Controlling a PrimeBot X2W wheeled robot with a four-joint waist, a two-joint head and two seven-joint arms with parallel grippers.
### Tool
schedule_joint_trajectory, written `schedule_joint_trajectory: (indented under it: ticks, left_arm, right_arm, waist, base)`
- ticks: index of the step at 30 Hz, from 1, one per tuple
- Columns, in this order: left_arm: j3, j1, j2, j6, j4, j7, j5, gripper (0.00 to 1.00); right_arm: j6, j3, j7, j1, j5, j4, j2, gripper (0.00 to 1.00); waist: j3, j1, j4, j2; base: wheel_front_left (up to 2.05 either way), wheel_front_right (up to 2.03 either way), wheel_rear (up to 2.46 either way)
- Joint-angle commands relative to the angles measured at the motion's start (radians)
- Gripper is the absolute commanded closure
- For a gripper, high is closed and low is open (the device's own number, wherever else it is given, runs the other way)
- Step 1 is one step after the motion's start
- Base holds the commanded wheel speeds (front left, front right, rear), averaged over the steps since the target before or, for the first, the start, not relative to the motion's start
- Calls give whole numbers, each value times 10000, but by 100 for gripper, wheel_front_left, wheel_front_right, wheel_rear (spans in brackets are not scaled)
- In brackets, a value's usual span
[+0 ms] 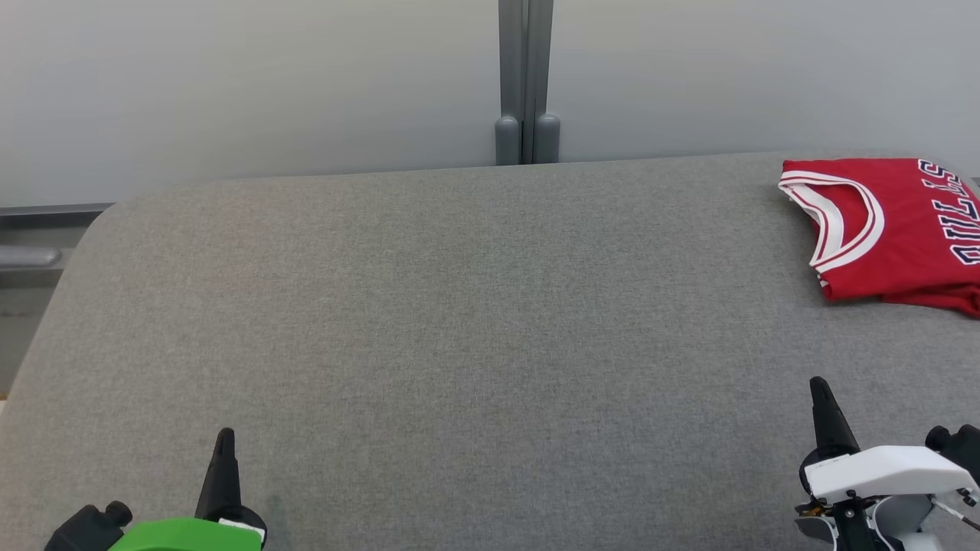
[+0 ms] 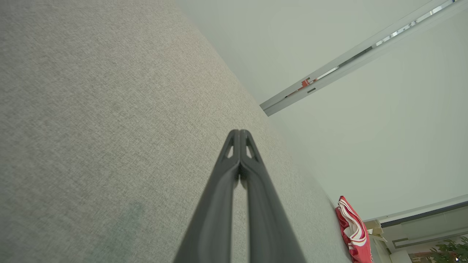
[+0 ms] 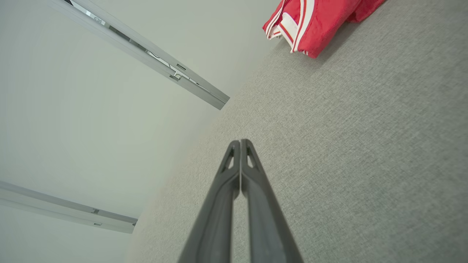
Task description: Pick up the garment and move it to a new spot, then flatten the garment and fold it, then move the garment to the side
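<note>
Jersey (image 1: 896, 229): red, white-banded neck, dark lettering, lying in what is looking like a flat folded stack on the grey table (image 1: 459, 306), well ahead of the right gripper (image 1: 818, 381) and slightly to its outer side, and running off the head view's edge. It is sitting far across from the left gripper (image 1: 224, 433), ahead of it and well apart from both. Right gripper: fingers pressing tip to tip, carrying nothing, pointing along the table top. Left gripper: likewise clenched and empty, with bare cloth lying between the two. Step in hand, as a judgement: the jersey is appearing already folded and parked at the side, so the last step is looking done or nearly so, with the arms waiting near the robot. Should more shifting be wanted, the next move is calling for the right gripper to spread its fingers, reach forward and outward, and slide under the near hem without disturbing the folds. Views: the head view is giving the lettering and the post (image 1: 525, 76) on the wall behind. The left wrist view is showing the jersey (image 2: 353, 233) edge-on and a plant (image 2: 451, 250) beyond the table end. The right wrist view is showing the jersey's (image 3: 314, 22) layered near edge.
</note>
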State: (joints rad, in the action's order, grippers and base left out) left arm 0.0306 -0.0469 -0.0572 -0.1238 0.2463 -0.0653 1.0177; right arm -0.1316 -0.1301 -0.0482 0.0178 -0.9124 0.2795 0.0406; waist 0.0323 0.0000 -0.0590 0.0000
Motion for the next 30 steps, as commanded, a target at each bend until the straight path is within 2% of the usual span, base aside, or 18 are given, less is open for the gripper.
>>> schedule_joint_trajectory:
  ticks: [1, 30]
  left_arm:
    - [54, 298, -104, -54, -106, 65, 316, 100]
    - [340, 944, -110, -80, -73, 827, 3098, 100]
  right_arm:
    - [5, 12, 70, 253, -321, -146, 67, 100]
    - [7, 82, 831, 609, -3532, -257, 93, 100]
  waist:
    - [-8, 0, 12, 0]
    - [-147, 0, 246, 0]
  base:
    - [0, 0, 0]
    - [0, 0, 0]
